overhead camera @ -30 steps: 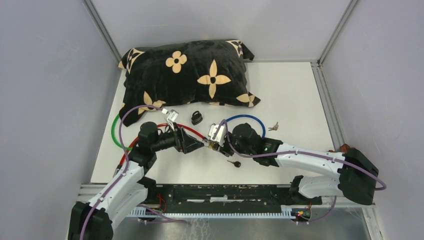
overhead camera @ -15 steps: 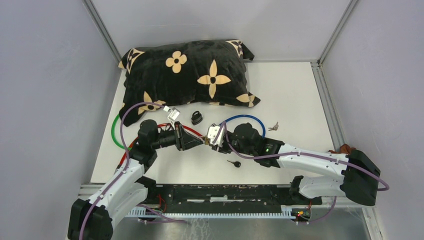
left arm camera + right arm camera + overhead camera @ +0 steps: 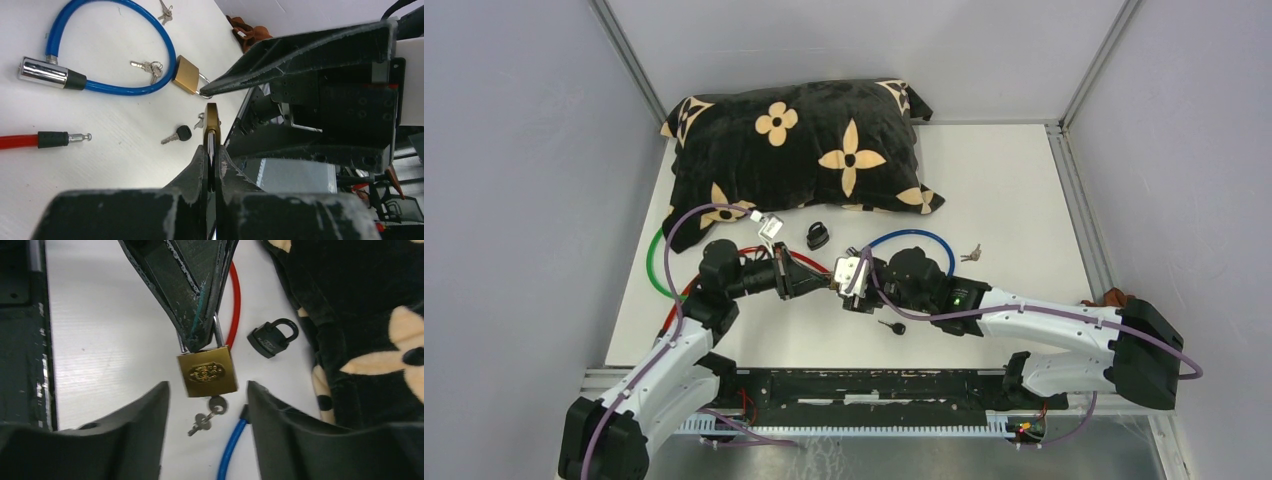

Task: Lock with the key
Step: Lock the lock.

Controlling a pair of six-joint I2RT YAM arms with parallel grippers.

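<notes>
A brass padlock (image 3: 207,372) hangs above the table with its shackle pinched in my left gripper (image 3: 200,340), which is shut. From the left wrist view the padlock (image 3: 212,120) is edge-on, sticking out past the fingertips (image 3: 202,155). A key (image 3: 217,404) sits in the bottom of the padlock, and a second key (image 3: 200,422) dangles from its ring. My right gripper (image 3: 207,388) is open, one finger on each side of the lock body without touching it. In the top view both grippers meet at the padlock (image 3: 840,284).
A second brass padlock (image 3: 186,75) lies just outside the blue cable lock, and keys lie inside it. A black-headed key (image 3: 891,326), a black padlock (image 3: 817,235), more keys (image 3: 970,253), a red cable (image 3: 45,139), a green cable (image 3: 656,262) and a black flowered pillow (image 3: 794,150) surround the grippers.
My left gripper has closed on the padlock's shackle. My right gripper has opened and let go of the lock body.
</notes>
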